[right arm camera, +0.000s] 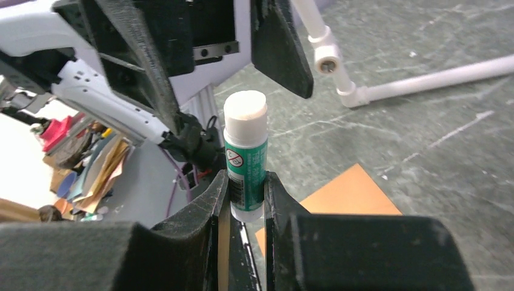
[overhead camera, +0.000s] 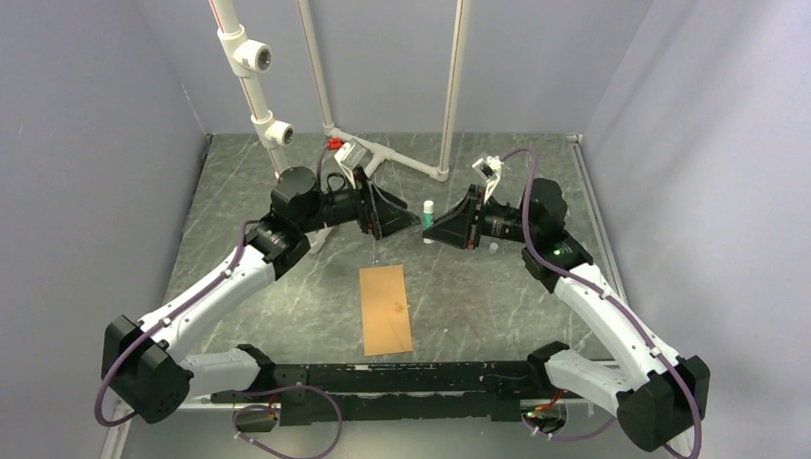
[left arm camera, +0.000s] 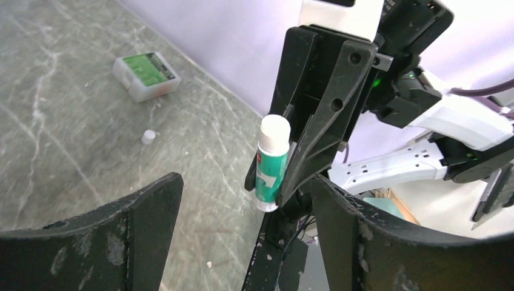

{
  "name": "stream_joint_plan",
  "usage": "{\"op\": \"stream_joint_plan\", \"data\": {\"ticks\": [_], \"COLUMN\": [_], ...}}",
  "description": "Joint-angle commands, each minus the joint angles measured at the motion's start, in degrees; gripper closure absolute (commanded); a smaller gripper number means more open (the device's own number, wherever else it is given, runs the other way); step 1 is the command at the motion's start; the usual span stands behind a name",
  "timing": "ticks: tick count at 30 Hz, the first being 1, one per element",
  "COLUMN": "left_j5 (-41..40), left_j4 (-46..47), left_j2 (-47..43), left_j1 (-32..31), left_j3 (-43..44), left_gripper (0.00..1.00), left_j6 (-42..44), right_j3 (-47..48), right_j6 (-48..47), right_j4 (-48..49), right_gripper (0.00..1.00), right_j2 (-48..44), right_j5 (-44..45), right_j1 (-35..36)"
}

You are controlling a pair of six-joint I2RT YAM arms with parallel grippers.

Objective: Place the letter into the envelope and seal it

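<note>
Lying flat, envelope [overhead camera: 386, 310] well apart from right claw [overhead camera: 427, 231]

Table: I see a dark grey-green marbled top [overhead camera: 478, 296].
Envelope: a kraft-brown envelope [overhead camera: 386, 309] lies flat near the middle, its long sides running away from me.
Pipe frame: white pipes [overhead camera: 402, 158] rest along the far side.
Cap: a small white cap [overhead camera: 493, 247] lies right of centre.
Box: a small white box with a green label [left arm camera: 145, 76] lies beyond the cap.
</note>
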Motion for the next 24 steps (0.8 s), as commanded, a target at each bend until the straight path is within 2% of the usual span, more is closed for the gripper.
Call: {"op": "stream_joint_plan", "data": {"ticks": [1, 7, 14, 17, 24], "left_j5": [5.50, 6.53, 8.81, 9.38, 9.83], "left_j4": [9.21, 16.07, 22.30, 21.63, 19.93], "left_j2": [1.62, 3.49, 5.58, 5.92, 5.99], "left_j1": [0.09, 0.11, 0.09, 0.02, 0.03], "left_j3": [2.13, 1.08, 0.95, 0.62, 1.18], "left_gripper": [0.21, 0.36, 0.45, 0.44, 0.59], "left_j6": [-4.71, -8.58, -14.03, -14.28, -13.91], "right_j3": [-0.30, -0.74, -0.12, -0.17, 0.15], "right_j6": [5.09, 10.27, 9.66, 10.82, 11.41], "right_j4": [10.45, 17.10, 16.81, 18.60, 19.99], "right_gripper": [1.00, 1.00, 1.00, 1.00, 1.00], "right_j2": [-1.13, 0.44, 1.43, 2.25, 3.19], "right_j5": [-5.42, -8.05, -7.79, -7.74, -7.54], "right_j1": [0.35, 0.90, 1.67, 1.88, 2.24]}}
